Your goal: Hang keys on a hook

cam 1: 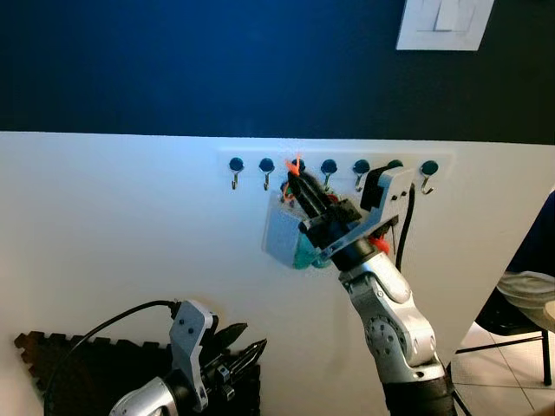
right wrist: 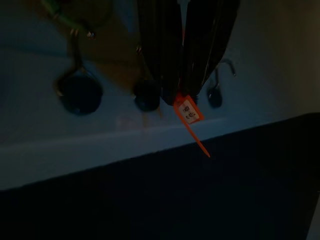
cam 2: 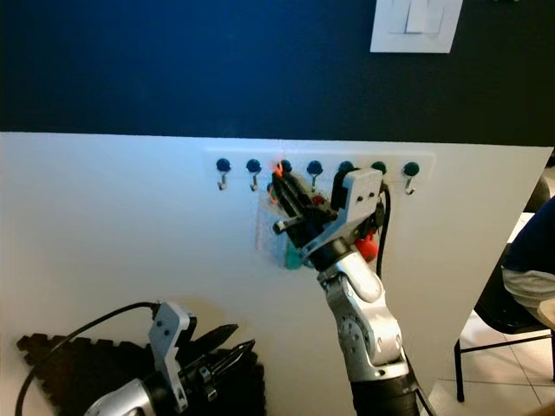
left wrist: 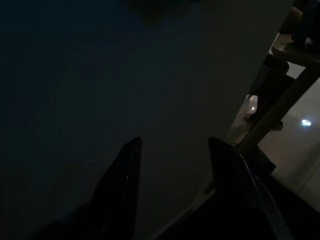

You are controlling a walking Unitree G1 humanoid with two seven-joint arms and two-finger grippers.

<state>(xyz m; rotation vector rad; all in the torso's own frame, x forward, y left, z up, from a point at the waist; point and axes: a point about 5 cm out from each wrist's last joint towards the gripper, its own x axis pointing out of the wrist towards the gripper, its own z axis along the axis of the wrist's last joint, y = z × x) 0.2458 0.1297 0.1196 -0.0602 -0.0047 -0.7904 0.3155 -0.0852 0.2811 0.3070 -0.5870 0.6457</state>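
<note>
A white rail (cam 1: 334,159) on the wall carries several small hooks with dark blue knobs. My right gripper (cam 1: 295,176) is raised to the third hook from the left (cam 1: 297,165), shut on the key bunch. An orange tag (right wrist: 187,111) sticks out past its fingertips (right wrist: 170,90) in the right wrist view. A grey-blue fob (cam 1: 282,232), a teal piece (cam 1: 303,256) and a red piece (cam 1: 379,244) hang below the fingers against the wall. Whether the ring sits on the hook I cannot tell. My left gripper (cam 1: 247,347) hangs low, open and empty.
A white light switch (cam 1: 438,22) sits on the dark blue upper wall. A black foam mat (cam 1: 52,364) lies at the wall's foot on the left. At the right edge a seated person (cam 2: 529,260) and a chair (cam 1: 520,347) stand on tiled floor.
</note>
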